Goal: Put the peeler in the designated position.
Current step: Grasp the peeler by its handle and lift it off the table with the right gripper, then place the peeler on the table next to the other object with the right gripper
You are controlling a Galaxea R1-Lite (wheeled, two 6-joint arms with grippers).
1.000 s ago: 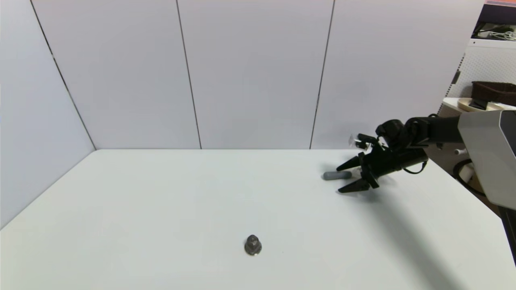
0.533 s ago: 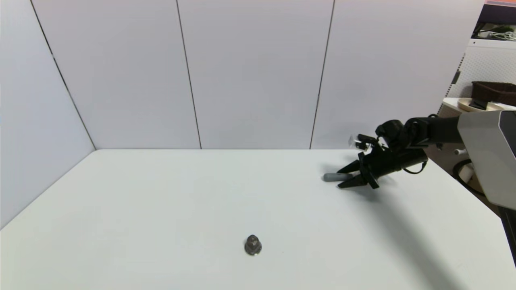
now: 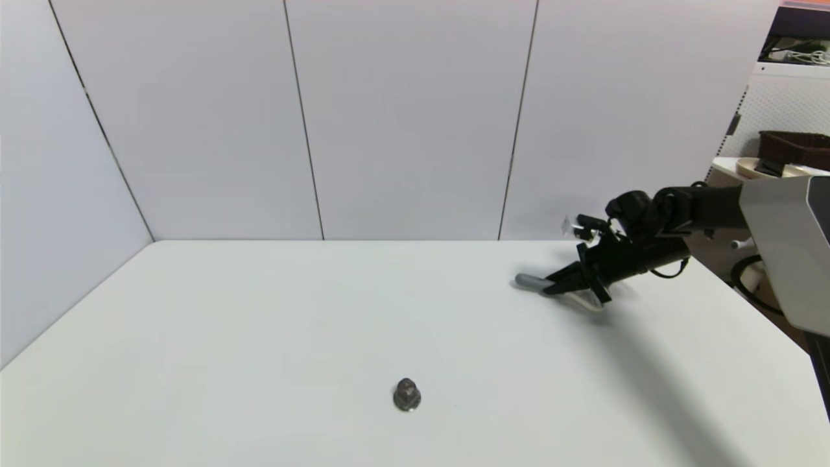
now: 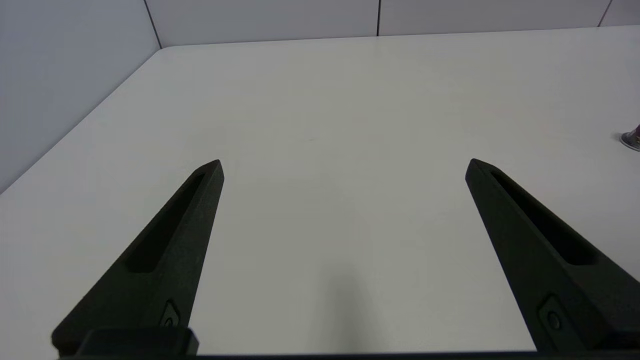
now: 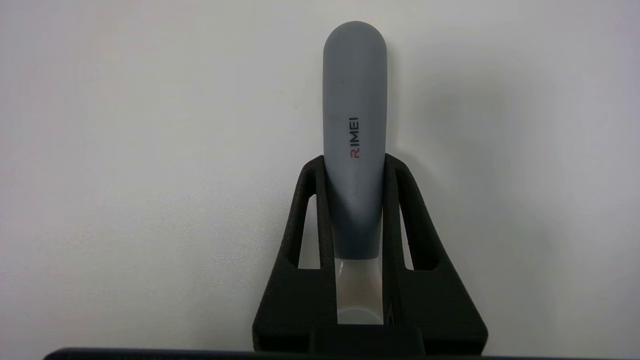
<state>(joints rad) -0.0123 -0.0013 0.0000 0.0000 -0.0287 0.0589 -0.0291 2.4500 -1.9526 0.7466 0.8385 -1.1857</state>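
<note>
Head view: white table (image 3: 259,337) boxed in by pale wall panels (image 3: 402,117), cluttered shelving at the upper right edge. Right gripper (image 3: 552,287) at right of centre, now clamped on the peeler (image 3: 528,281), fingers that stood spread around it a second ago drawn together. Grey handle jutting left past the fingertips, shifted slightly up and left; cream head peeking out below the black fingers. Small dark nut (image 3: 406,394) unmoved at lower centre, marking the designated position (image 3: 454,389), well apart from the peeler.

Left wrist view: left gripper (image 4: 345,167) spread wide over bare tabletop (image 4: 320,125), nothing between its fingers (image 4: 180,235); table corner and wall at upper left, the nut (image 4: 632,139) just visible at the right edge.

Right wrist view: rounded grey handle (image 5: 355,125) upright in mid-frame, lettered "RIMEI", pinched on both sides by the right gripper (image 5: 355,162); cream neck showing between the fingers (image 5: 307,200) at the bottom; white tabletop (image 5: 125,150) all around.
</note>
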